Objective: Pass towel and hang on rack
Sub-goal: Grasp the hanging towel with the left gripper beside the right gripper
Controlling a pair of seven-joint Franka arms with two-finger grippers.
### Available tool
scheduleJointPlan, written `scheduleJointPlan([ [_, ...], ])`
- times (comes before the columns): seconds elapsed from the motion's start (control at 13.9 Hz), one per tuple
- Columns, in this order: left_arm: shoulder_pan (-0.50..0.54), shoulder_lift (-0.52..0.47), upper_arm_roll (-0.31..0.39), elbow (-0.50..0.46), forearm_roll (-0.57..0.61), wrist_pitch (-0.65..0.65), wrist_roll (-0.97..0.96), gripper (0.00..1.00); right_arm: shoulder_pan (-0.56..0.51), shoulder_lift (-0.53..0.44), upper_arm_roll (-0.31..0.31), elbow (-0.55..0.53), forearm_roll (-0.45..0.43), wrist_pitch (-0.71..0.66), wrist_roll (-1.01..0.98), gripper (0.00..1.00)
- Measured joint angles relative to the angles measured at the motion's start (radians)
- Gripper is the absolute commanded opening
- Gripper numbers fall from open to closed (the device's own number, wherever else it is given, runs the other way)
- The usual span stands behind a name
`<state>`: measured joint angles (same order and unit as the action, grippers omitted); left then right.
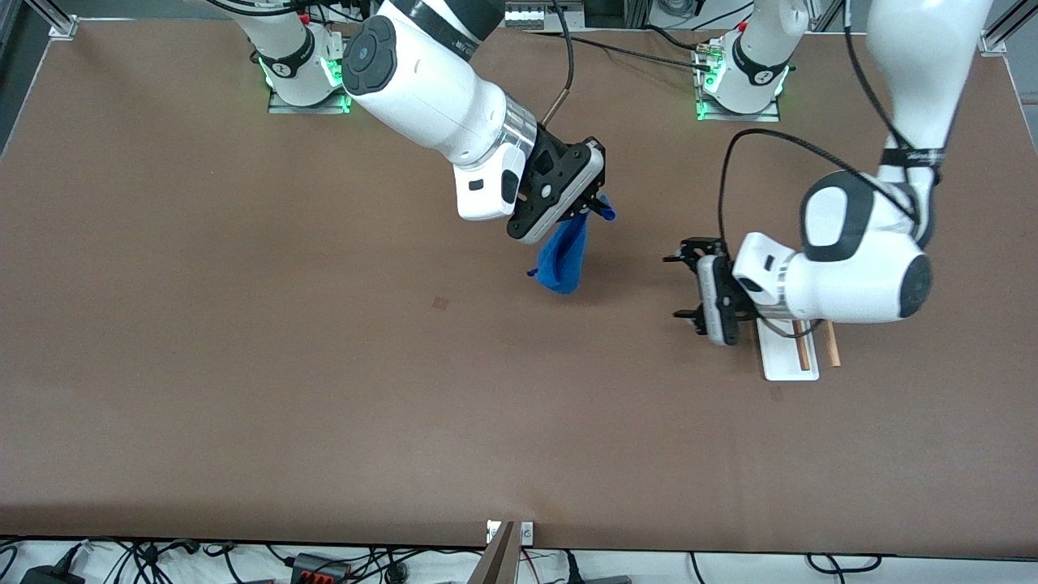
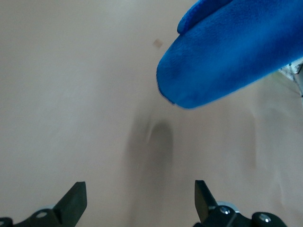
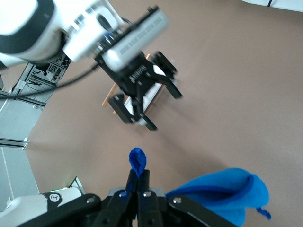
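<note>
Royal-blue towel [image 1: 565, 258], white-based rack [image 1: 787, 355] with light-brown rods, plain brown table [image 1: 243, 365].

a wide brown table [image 1: 243, 405] fills nearly the whole front view, its surface matte and evenly lit, with a small darker mark [image 1: 440, 303] near the middle. below its near edge runs a pale floor strip strewn with black cables [image 1: 162, 560]. aluminium frame rails [image 1: 49, 16] stand at the table's corners.

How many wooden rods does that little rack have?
2. Both rods run side by side above the rack's white base, at the left arm's end of the table. The arm hides part of each.
</note>
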<state>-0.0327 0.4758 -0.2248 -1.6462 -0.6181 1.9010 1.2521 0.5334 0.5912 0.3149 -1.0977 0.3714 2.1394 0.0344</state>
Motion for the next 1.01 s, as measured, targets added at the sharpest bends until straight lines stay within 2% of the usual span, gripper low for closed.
scheduleJointPlan([
  [0.14,-0.051,0.043,-0.002,-0.021,-0.102,0.069,0.085,1.0,0.0,0.0,0.0,0.0,0.0,0.001,0.0,0.0],
  [0.29,-0.102,0.08,-0.003,-0.028,-0.156,0.136,0.164,1.0,0.0,0.0,0.0,0.0,0.0,0.002,0.0,0.0],
  [0.58,-0.139,0.091,-0.004,-0.026,-0.194,0.164,0.256,1.0,0.0,0.0,-0.001,0.0,0.0,0.003,0.0,0.0],
  [1.01,-0.155,0.093,-0.004,-0.027,-0.204,0.164,0.287,1.0,0.0,0.0,-0.001,0.0,0.0,0.003,-0.001,0.0],
])
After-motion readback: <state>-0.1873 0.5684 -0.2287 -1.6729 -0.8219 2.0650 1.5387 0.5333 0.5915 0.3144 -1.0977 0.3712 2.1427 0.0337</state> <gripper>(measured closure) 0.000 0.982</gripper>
